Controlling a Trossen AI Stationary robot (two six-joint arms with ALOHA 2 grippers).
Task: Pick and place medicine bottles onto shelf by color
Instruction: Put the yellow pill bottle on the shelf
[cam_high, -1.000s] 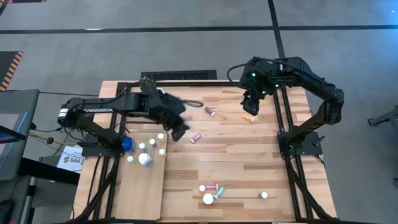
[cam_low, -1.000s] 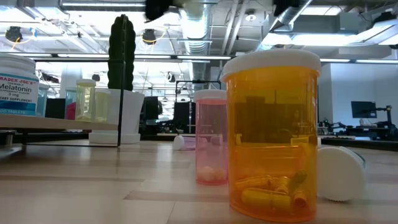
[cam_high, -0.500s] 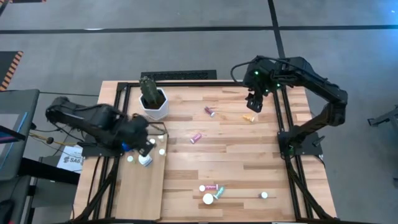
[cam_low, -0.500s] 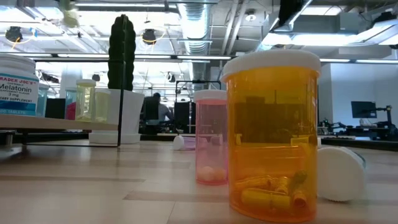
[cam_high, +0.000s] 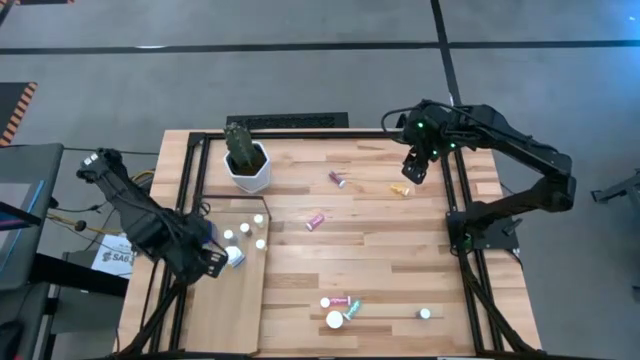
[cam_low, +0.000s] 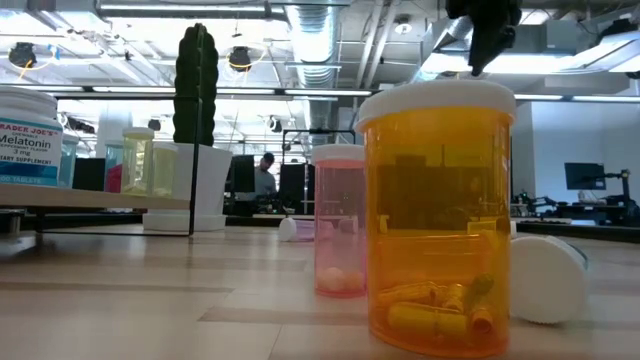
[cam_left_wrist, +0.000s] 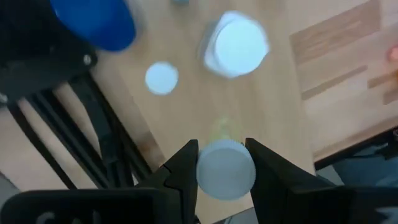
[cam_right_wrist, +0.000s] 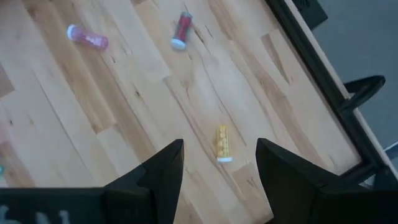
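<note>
My left gripper (cam_left_wrist: 225, 163) hangs over the pale shelf (cam_high: 225, 295) at the table's left, shut on a white-capped medicine bottle (cam_left_wrist: 225, 169) whose body is mostly hidden under its cap. In the high view this gripper (cam_high: 215, 258) is near the shelf's far part, beside several standing bottles (cam_high: 245, 228). My right gripper (cam_right_wrist: 217, 163) stands open above an amber bottle (cam_right_wrist: 222, 143) lying on its side at the far right (cam_high: 400, 189). The fingers are apart from it. My left gripper pinches the bottle by its white cap (cam_left_wrist: 211, 177) between its two fingers (cam_left_wrist: 186, 167), one on each side. The fingers come from above and point down. The bottle is upright with its cap up, held above the shelf's board.
A white pot with a cactus (cam_high: 247, 165) stands at the far left. Pink bottles (cam_high: 315, 221) (cam_high: 337, 179) lie mid-table. A cluster of bottles (cam_high: 340, 308) and a lone one (cam_high: 425, 313) sit near the front edge. A blue thing (cam_left_wrist: 99, 22) and a wide white cap (cam_left_wrist: 236, 45) are on the shelf.
My left gripper has swung from the table's middle toward the left edge, to above the shelf, rolling and tipping until it points down. My right gripper has come down toward the amber bottle.
</note>
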